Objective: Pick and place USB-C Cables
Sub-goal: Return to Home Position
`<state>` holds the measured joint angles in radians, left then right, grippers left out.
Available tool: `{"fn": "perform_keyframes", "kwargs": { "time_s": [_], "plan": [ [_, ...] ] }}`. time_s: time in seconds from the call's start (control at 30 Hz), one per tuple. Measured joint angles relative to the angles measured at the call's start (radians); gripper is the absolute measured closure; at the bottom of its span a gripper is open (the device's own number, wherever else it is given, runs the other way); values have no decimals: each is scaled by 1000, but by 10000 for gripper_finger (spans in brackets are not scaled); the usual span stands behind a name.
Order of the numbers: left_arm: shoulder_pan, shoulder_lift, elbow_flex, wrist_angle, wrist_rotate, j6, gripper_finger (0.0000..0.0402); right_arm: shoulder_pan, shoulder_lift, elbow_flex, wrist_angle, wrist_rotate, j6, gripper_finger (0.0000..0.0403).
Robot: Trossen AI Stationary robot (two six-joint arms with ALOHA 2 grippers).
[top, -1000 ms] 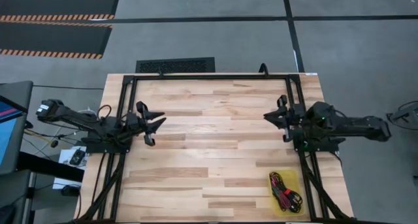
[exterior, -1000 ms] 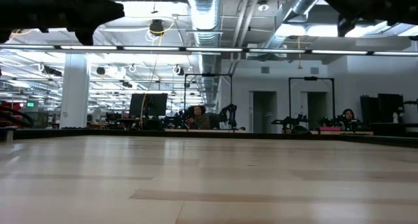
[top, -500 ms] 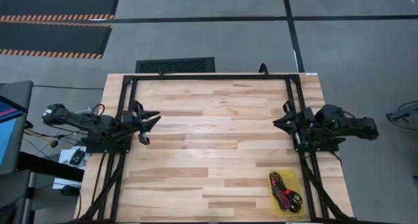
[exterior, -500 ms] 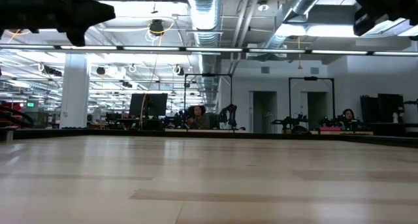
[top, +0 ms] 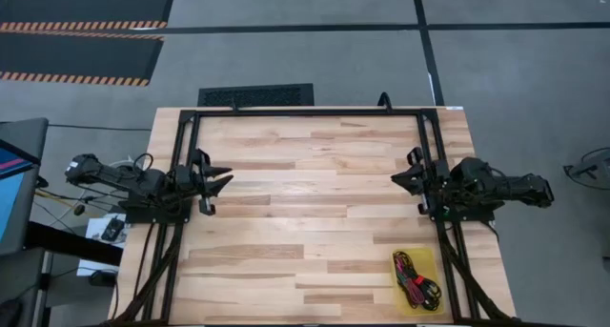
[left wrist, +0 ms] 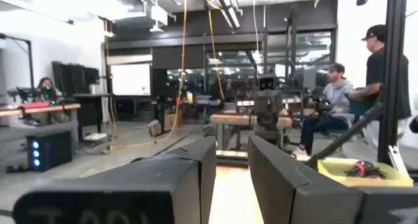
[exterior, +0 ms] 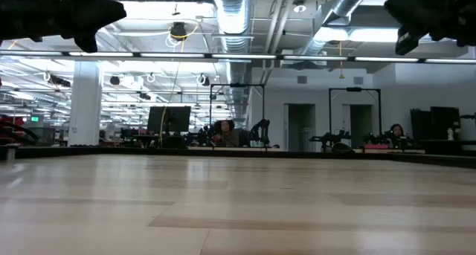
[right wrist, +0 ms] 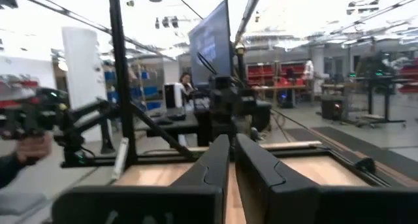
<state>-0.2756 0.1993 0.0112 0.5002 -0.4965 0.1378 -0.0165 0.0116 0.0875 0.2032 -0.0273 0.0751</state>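
Observation:
The USB-C cables (top: 416, 277) lie as a tangle of black, red and magenta bundles inside a translucent yellow tray (top: 400, 291) at the table's near right corner. The left wrist view also shows the tray (left wrist: 339, 166), with the cables (left wrist: 359, 167) in it. My left gripper (top: 227, 177) hovers above the table's left side, pointing right, with a narrow gap between its fingers (left wrist: 232, 155). Opposite it, my right gripper (top: 396, 177) hovers above the right side, pointing left, its fingers almost together (right wrist: 230, 149). Neither gripper is near the cables. Both grippers show only as dark shapes at the top corners of the low view.
A black metal frame (top: 305, 112) runs along the table's far edge and down both sides. Bare wood (top: 305, 203) lies between the grippers. Beyond the table, people (left wrist: 333, 106) stand and sit, and a hand (right wrist: 23, 152) shows at the left side.
Both grippers have drawn back from the table's middle. The left one has moved a little toward the left edge. The right one has moved toward the right edge, then eased back slightly. The cables and tray have stayed where they were.

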Motion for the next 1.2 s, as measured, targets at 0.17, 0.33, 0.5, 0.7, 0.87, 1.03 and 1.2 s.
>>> {"fn": "perform_keyframes", "kwargs": {
  "time_s": [0.17,0.33,0.5,0.7,0.87,1.03,1.2],
  "plan": [
    [0,-5,1,-5,-11,27,320,-40,0,0,-45,-1,-8,376],
    [0,-26,8,-41,-69,77,320,-94,-11,0,-67,-58,-35,391],
    [0,-122,62,-228,-49,83,320,-174,-10,0,-76,-110,-28,387],
    [1,-197,79,-405,15,19,320,-247,-10,0,-94,-275,40,385],
    [20,-193,23,-380,126,-1,320,-269,-8,0,-124,-344,103,390],
    [75,-193,0,-325,172,-9,320,-246,1,0,-93,-343,114,388],
    [141,-194,-1,-307,220,-27,320,-196,1,-65,71,-330,161,390]
  ]
}}
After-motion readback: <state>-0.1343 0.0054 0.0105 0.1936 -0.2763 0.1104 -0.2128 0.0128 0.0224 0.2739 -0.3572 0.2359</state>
